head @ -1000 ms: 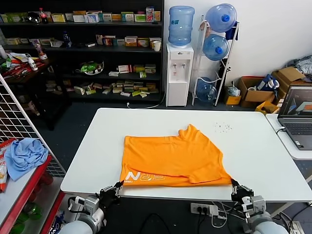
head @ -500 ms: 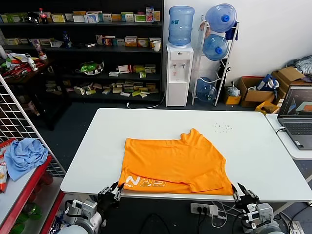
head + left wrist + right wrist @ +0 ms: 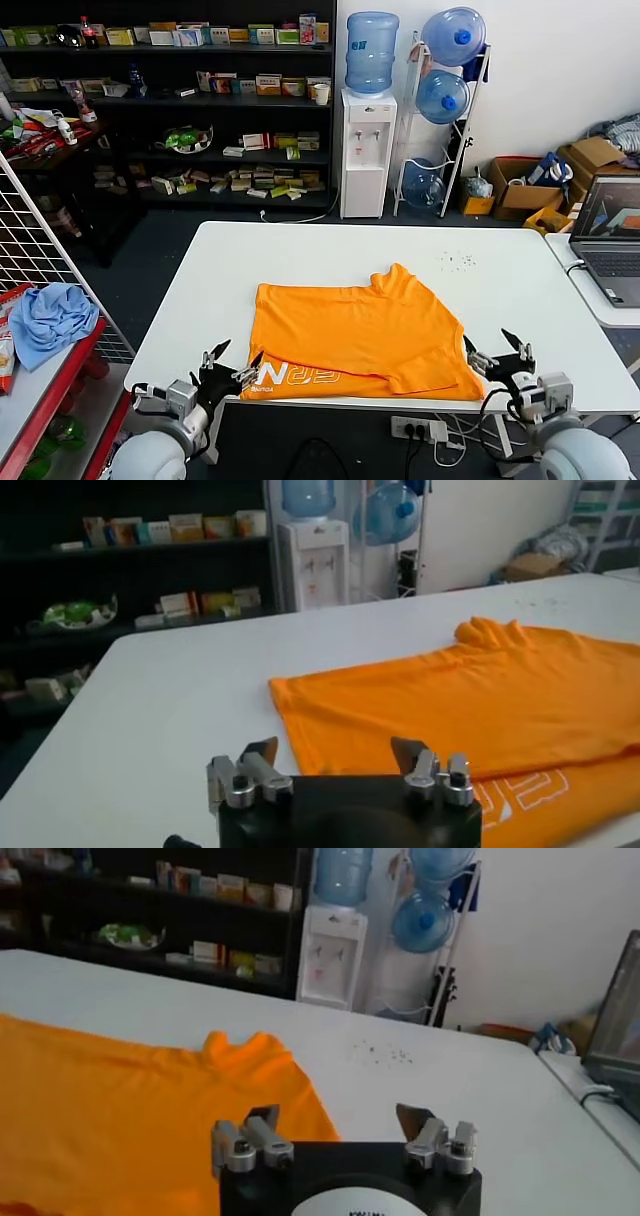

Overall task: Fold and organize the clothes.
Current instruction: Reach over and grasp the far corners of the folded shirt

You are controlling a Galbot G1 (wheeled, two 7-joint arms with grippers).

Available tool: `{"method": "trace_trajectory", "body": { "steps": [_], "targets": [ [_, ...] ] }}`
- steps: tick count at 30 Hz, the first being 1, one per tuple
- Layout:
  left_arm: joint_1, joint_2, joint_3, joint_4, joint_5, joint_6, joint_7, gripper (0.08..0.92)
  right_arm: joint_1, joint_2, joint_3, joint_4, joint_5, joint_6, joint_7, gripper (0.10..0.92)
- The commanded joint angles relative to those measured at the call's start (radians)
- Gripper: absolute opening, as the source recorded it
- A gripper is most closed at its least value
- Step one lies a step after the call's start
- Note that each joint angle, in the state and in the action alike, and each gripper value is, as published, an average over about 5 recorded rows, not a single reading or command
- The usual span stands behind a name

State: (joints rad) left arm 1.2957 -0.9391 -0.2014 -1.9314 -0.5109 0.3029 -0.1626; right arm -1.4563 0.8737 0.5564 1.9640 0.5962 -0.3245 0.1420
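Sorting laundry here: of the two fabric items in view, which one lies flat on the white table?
The orange T-shirt, spread on the white table between the open left gripper and right gripper. The light blue cloth sits crumpled on the side rack.

Grey rounded forearms, black cables, black claws w/ silver screws

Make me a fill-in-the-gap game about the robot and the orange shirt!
The T-shirt on the white table is bright ____.
The left pincer and the right pincer both have their jaws ____.
Each pincer holds ____.
The lettering on the T-shirt is ____.

Missing words: orange; open; nothing; white
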Motion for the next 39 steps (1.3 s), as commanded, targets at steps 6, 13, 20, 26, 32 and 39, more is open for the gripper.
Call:
{"method": "trace_trajectory", "body": {
  "steps": [6,13,20,26,32,39],
  "targets": [
    [-0.484,-0.09,0.184,0.424,-0.099,0.006,0.004,0.822,0.643,-0.004,-0.32,-0.447,0.183,-0.148,-0.106,0.822],
    [-0.641,-0.164,0.265,0.631,-0.135,0.015,-0.002,0.823,0.855,0.105,-0.417,-0.723,0.116,-0.15,-0.181,0.823],
    [-0.732,-0.235,0.284,0.819,-0.117,0.002,-0.001,0.823,0.916,0.227,-0.431,-0.912,0.008,-0.124,-0.257,0.823],
    [-0.733,-0.269,0.276,0.871,-0.097,-0.005,0.0,0.823,0.95,0.32,-0.413,-1.063,-0.068,-0.055,-0.307,0.823],
    [-0.711,-0.274,0.269,0.867,-0.088,-0.004,-0.008,0.823,0.961,0.38,-0.404,-1.137,-0.134,-0.004,-0.353,0.823],
    [-0.692,-0.263,0.256,0.853,-0.091,-0.003,-0.013,0.787,0.964,0.41,-0.413,-1.165,-0.182,0.025,-0.364,0.697]
  ]
}}
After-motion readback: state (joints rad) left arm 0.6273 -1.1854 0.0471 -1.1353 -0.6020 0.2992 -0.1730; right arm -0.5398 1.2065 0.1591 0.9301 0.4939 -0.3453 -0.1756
